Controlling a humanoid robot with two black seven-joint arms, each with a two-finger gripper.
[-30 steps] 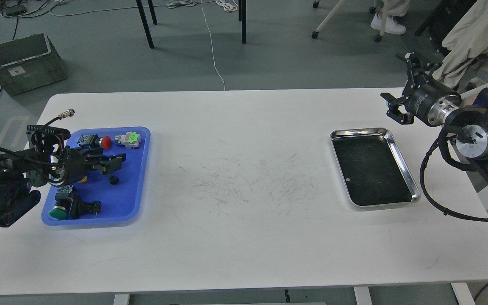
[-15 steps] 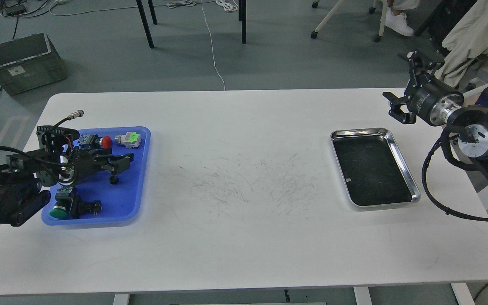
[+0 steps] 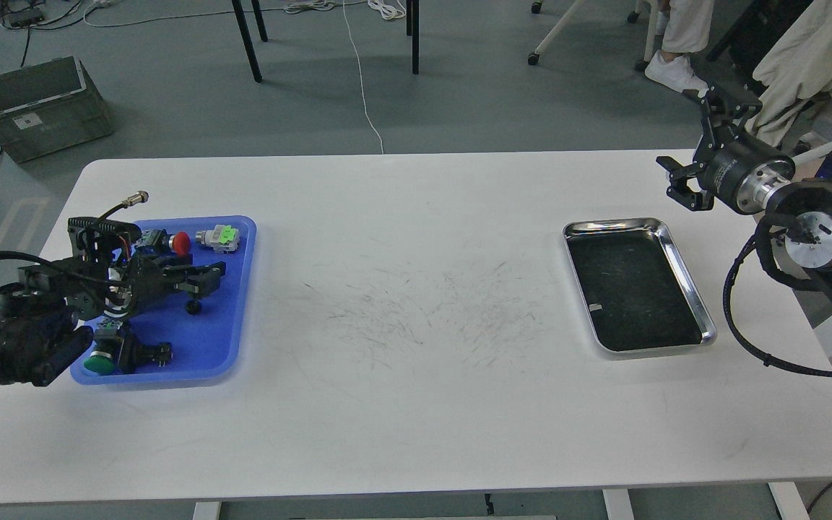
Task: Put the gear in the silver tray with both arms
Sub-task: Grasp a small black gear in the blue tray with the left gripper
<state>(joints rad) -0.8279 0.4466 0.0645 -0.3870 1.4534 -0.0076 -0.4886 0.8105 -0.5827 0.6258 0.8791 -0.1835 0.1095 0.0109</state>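
Left arm [image 3: 33,318]: black jointed links, looped black cables, ribbed black housing, lower left of frame.
Right arm [image 3: 806,231]: black body, silver wrist rings, thick black cable, right edge.

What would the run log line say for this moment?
left gripper: over blue tray, above small black gear | right gripper: open | silver tray: empty

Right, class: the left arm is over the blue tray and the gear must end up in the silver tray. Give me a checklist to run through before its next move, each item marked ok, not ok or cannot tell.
1. Small black gear in sight on the blue tray: ok.
2. Left gripper near the gear: ok.
3. Left gripper open enough: cannot tell.
4. Gear already gripped: not ok, it lies apart.
5. Silver tray free of parts: ok.
6. Right gripper open, off the tray: ok.
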